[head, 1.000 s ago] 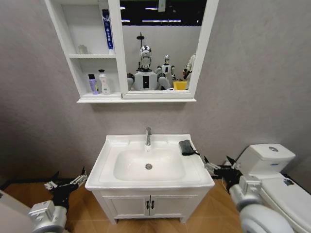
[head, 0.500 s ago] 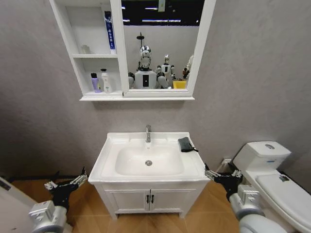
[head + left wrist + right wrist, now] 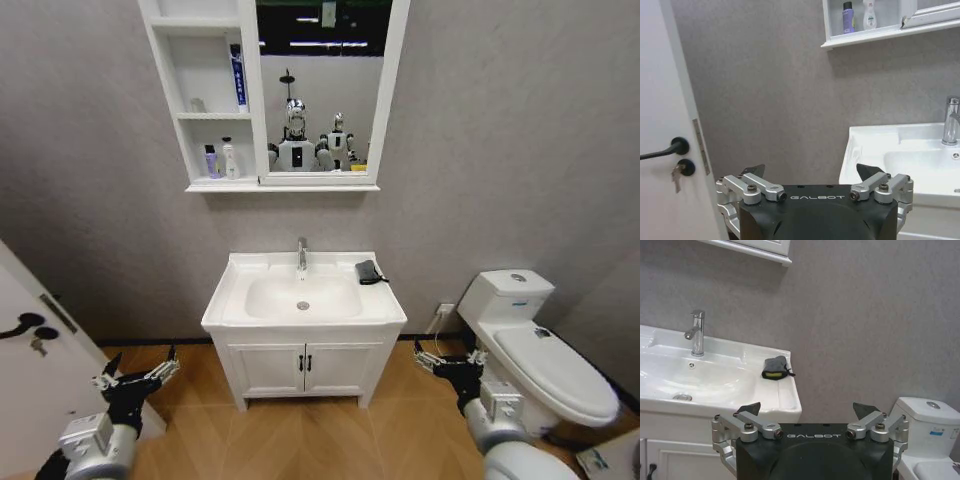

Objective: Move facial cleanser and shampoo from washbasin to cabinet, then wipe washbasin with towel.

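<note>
The white washbasin (image 3: 225,310) stands on its low cupboard straight ahead, with the dark folded towel (image 3: 367,271) lying on its right rim, beside the tap (image 3: 301,254). Above it hangs the cabinet (image 3: 165,90) with the mirror. A purple bottle (image 3: 211,161) and a white bottle (image 3: 229,160) stand on its bottom shelf, and a blue-and-white tube (image 3: 238,78) on the shelf above. Which of these is the facial cleanser or the shampoo I cannot tell. My left gripper (image 3: 140,372) and right gripper (image 3: 445,358) hang low on either side of the cupboard, both open and holding nothing. The towel (image 3: 775,368) lies beyond the right gripper (image 3: 806,409).
A white toilet (image 3: 540,350) stands close on the right. A white door (image 3: 30,350) with a black handle is at the left edge, near the left gripper (image 3: 810,171). Wooden floor lies open between me and the cupboard (image 3: 305,368).
The whole picture has shrunk and shifted: the camera has backed away from the washbasin. The door and more floor have come into view. Both grippers stay low and open.
</note>
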Available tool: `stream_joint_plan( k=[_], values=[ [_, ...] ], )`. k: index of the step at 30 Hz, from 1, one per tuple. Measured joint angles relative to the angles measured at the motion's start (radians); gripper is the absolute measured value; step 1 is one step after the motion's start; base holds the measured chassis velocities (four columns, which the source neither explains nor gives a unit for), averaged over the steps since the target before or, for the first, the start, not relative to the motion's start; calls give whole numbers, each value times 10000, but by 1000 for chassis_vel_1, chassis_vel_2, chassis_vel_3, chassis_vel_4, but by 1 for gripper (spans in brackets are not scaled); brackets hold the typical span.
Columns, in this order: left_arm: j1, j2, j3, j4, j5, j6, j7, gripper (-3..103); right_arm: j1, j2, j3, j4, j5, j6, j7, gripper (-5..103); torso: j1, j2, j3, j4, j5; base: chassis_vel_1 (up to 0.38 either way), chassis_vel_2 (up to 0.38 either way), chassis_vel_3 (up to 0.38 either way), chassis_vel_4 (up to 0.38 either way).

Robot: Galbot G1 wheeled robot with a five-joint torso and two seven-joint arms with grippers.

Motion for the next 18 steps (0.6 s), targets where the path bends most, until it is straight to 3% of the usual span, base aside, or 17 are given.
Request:
stream_joint_plan(
  k=[3,4,6,7,12,13,15,16,17,18],
  values=[
    [0,0,0,2,0,1,-2,100,-5,-27,-51,0,0,6,-3,100,0,0,0,3,-22,367,-373,-383,372],
    [0,0,0,0,0,0,-2,100,-6,-66,-81,-3,0,10,-10,100,-1,-1,1,3,3,368,-348,-382,371],
    [0,0,-1,-2,0,0,-2,100,-10,-108,-105,-5,2,10,-23,100,-1,1,0,1,7,368,-368,-382,365],
    [1,0,0,1,0,0,-2,100,-12,-149,-119,-3,9,11,-36,100,0,1,0,1,-27,320,-388,-328,360],
    [1,-1,-1,-2,0,0,-1,100,-35,-271,-142,-8,54,5,-63,100,0,0,3,4,6,382,-340,-325,358],
    [1,0,0,2,-1,0,-3,100,-59,-321,-156,-6,68,1,-78,100,1,1,0,1,-29,317,-365,-309,361],
    [1,0,0,-1,0,0,-2,100,-87,-372,-168,-9,101,33,-151,100,0,-1,2,3,10,350,-327,-360,349],
    [1,0,0,-1,0,0,-2,100,-87,-372,-168,-9,101,33,-151,100,0,-1,2,3,10,383,-327,-374,338],
    [0,0,0,-1,0,0,-2,100,-105,-397,-167,-12,93,123,-265,100,3,-1,2,3,5,336,-361,-374,341],
    [1,0,0,2,-1,0,-2,100,-121,-415,-157,-9,76,223,-361,100,1,1,0,1,-33,336,-334,-316,341]
  ],
)
